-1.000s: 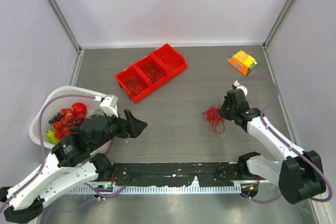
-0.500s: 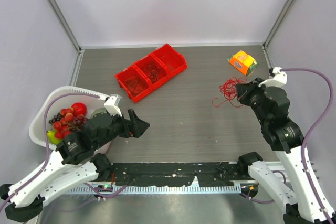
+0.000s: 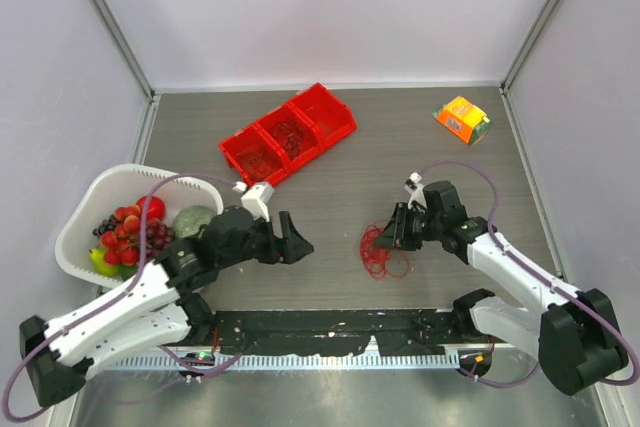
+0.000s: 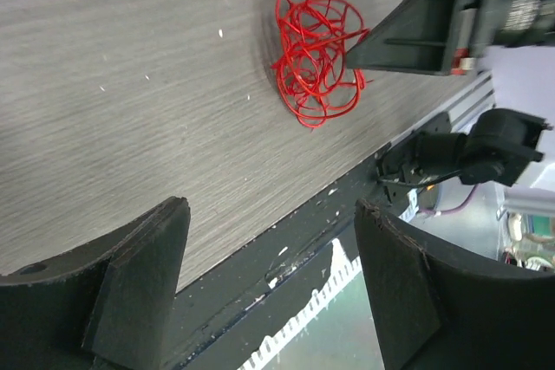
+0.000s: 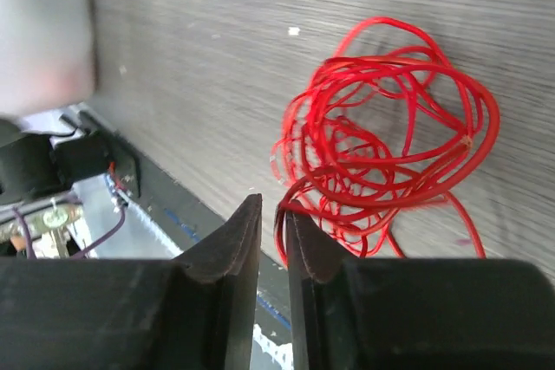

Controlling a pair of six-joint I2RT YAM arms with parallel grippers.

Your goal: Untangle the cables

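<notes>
A clump of thin red cables (image 3: 380, 257) lies on the table in front of the middle; it shows in the left wrist view (image 4: 314, 56) and the right wrist view (image 5: 390, 153). My right gripper (image 3: 388, 237) is at the clump's right edge, low over the table, and its jaws (image 5: 270, 207) are slightly open at one red strand. My left gripper (image 3: 296, 247) is open and empty (image 4: 269, 210), about a hand's width left of the clump. More thin wires lie in the red bin's compartments (image 3: 289, 133).
The red three-compartment bin (image 3: 338, 129) sits at the back middle. An orange box (image 3: 462, 118) is at the back right. A white basket (image 3: 85, 207) of fruit stands at the left. A black rail (image 3: 340, 325) runs along the near edge.
My right gripper has moved a short way left and toward the front, carrying the red clump with it. My left gripper has moved right, toward the clump.
</notes>
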